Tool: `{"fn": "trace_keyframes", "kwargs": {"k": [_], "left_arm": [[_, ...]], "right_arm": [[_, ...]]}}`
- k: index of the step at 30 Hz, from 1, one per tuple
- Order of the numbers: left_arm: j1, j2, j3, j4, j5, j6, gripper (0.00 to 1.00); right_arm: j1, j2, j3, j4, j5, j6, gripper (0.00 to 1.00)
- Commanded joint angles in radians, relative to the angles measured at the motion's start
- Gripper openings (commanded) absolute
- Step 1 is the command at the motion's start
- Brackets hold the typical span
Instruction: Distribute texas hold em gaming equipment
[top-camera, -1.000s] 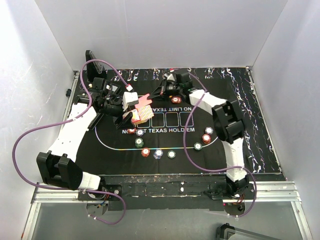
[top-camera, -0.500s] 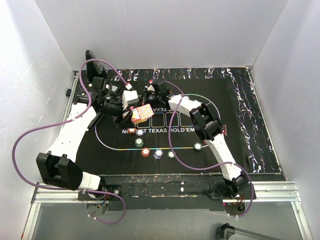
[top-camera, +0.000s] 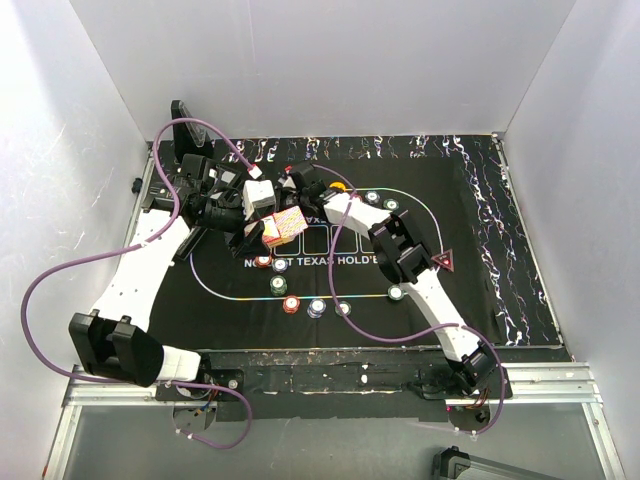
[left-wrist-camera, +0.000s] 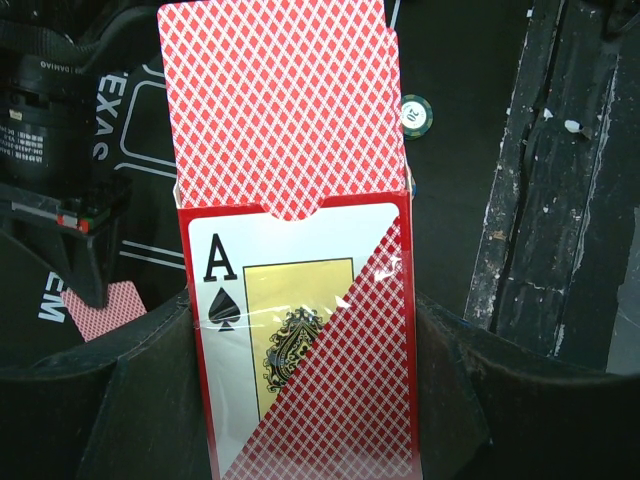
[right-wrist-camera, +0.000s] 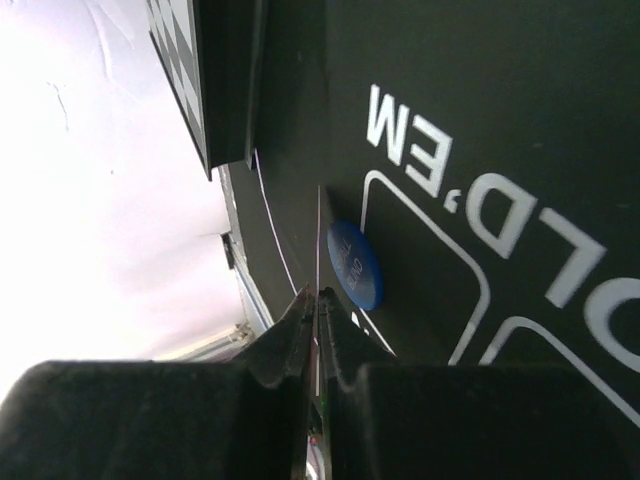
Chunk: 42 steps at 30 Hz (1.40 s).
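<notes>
My left gripper (top-camera: 272, 230) is shut on a red card box (top-camera: 284, 227) and holds it tilted above the mat. In the left wrist view the box (left-wrist-camera: 300, 340) shows an ace of spades, and red-backed cards (left-wrist-camera: 275, 100) stick out of its top. My right gripper (top-camera: 297, 192) is just beyond the box. In the right wrist view it (right-wrist-camera: 320, 295) is shut on a thin playing card (right-wrist-camera: 318, 235) seen edge-on, close to a blue disc (right-wrist-camera: 354, 265). One card (left-wrist-camera: 105, 305) lies on the mat. Chips (top-camera: 291, 303) sit along the near line, and a yellow disc (top-camera: 338, 186) and a triangle marker (top-camera: 441, 262) show.
The black printed mat (top-camera: 470, 230) covers the table. A chessboard (right-wrist-camera: 185, 60) stands at the far left edge, by the white wall. Two chips (top-camera: 372, 197) lie at the far middle, one green chip (top-camera: 396, 293) at the near right. Purple cables loop over both arms.
My right arm has swung left from the far middle of the mat to just beyond the card box. The left arm and the box have hardly moved.
</notes>
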Motion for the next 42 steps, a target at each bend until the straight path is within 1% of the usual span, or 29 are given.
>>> {"fn": "trace_keyframes", "kwargs": {"k": [1,3,4,6,7,10,14,15,18,20,21,23,25,28,33,37,42], "left_arm": [[0.005,-0.041,0.019,0.029,0.054,-0.011,0.00],[0.005,-0.041,0.017,0.027,0.052,-0.011,0.00],[0.005,-0.044,0.017,0.027,0.051,-0.011,0.00],[0.005,-0.045,0.014,0.027,0.052,-0.012,0.00],[0.005,-0.045,0.011,0.029,0.052,-0.011,0.00],[0.005,-0.050,0.006,0.039,0.054,-0.021,0.00],[0.007,-0.051,0.006,0.046,0.057,-0.023,0.00],[0.005,-0.053,0.006,0.047,0.054,-0.024,0.00],[0.008,-0.059,-0.004,0.050,0.049,-0.023,0.00],[0.007,-0.064,-0.014,0.055,0.040,-0.020,0.00],[0.007,-0.062,-0.014,0.053,0.034,-0.018,0.00],[0.007,-0.062,-0.017,0.052,0.029,-0.017,0.00],[0.007,-0.062,-0.020,0.052,0.021,-0.015,0.00],[0.007,-0.059,-0.026,0.062,0.003,-0.006,0.00],[0.007,-0.039,-0.030,0.059,-0.017,0.014,0.00],[0.007,-0.036,-0.037,0.095,-0.017,0.005,0.00],[0.007,-0.018,-0.029,0.112,-0.022,-0.004,0.00]], "right_arm": [[0.011,0.006,0.051,-0.057,0.007,-0.039,0.25],[0.011,0.000,0.046,-0.076,0.010,-0.052,0.38],[0.008,-0.006,0.037,-0.079,0.009,-0.054,0.47],[0.000,-0.026,-0.007,-0.050,-0.004,-0.043,0.57],[-0.006,-0.038,-0.026,-0.041,-0.005,-0.043,0.61],[-0.032,-0.095,-0.092,-0.005,-0.011,-0.039,0.65],[-0.067,-0.176,-0.156,0.058,-0.042,-0.016,0.66],[-0.076,-0.196,-0.169,0.100,-0.054,-0.008,0.66],[-0.095,-0.274,-0.190,0.101,-0.079,-0.008,0.67],[-0.107,-0.342,-0.235,0.101,-0.087,-0.014,0.69],[-0.115,-0.380,-0.265,0.098,-0.090,-0.017,0.70],[-0.139,-0.454,-0.326,0.088,-0.084,-0.028,0.76],[-0.162,-0.532,-0.405,0.114,-0.091,-0.019,0.82],[-0.188,-0.638,-0.503,0.131,-0.102,-0.037,0.85],[-0.224,-0.802,-0.664,0.148,-0.108,-0.060,0.87],[-0.221,-0.882,-0.716,0.133,-0.119,-0.085,0.88],[-0.184,-0.917,-0.721,0.073,-0.137,-0.138,0.89]]}}
